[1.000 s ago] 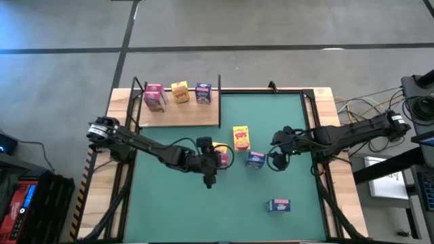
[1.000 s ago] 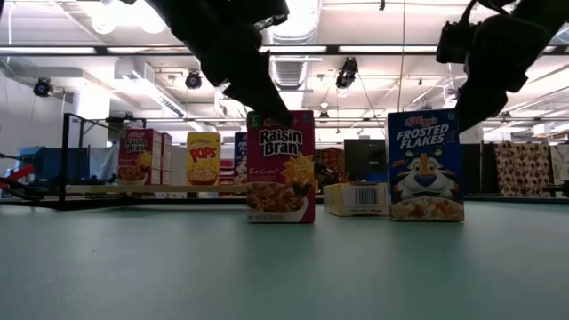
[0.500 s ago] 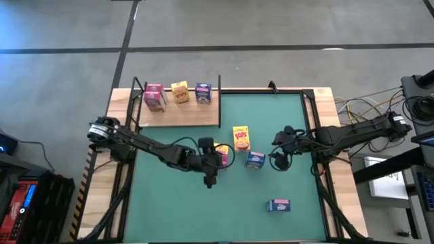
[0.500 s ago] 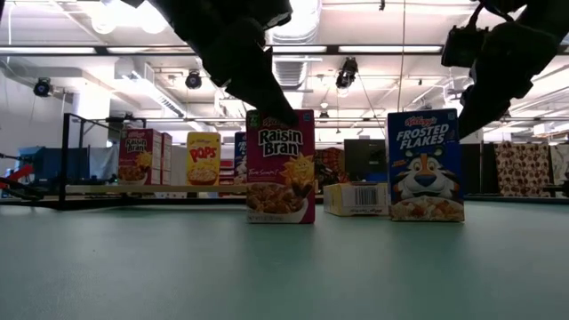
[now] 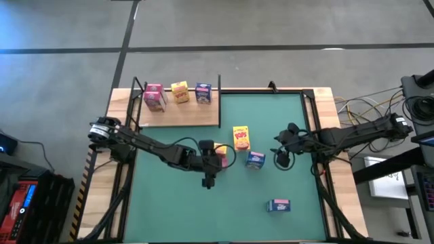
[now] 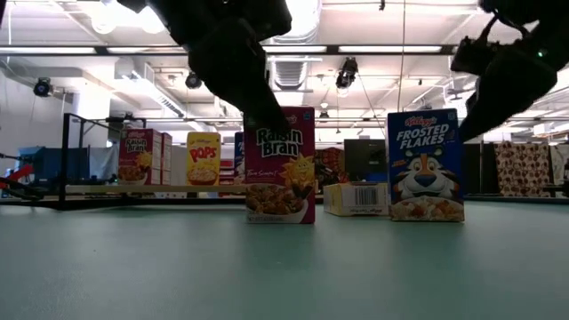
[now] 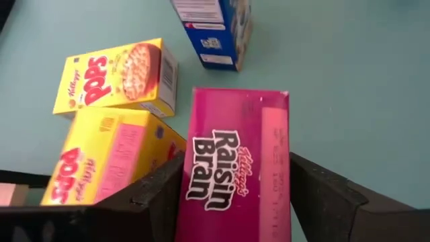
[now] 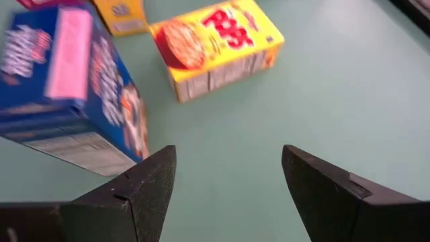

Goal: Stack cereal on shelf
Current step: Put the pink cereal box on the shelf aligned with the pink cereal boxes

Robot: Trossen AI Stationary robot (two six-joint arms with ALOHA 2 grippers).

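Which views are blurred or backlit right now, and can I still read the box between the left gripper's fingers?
Left wrist view: sharp; the Raisin Bran box between the left gripper's fingers reads clearly. Right wrist view: the blue box is smeared, its print unreadable; the open right gripper is empty. Low view: ceiling lights glare, leaving both arms as dark silhouettes. High view: evenly lit.

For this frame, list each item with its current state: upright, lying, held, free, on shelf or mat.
Left gripper: part open around the Raisin Bran box.
Raisin Bran box: upright on mat, not yet gripped.
Right gripper: open, empty, beside the Frosted Flakes box.
Frosted Flakes box: upright on mat, free.
Pops box: lying flat on mat.
Far blue box: alone on mat.
Shelf: holds four upright boxes.
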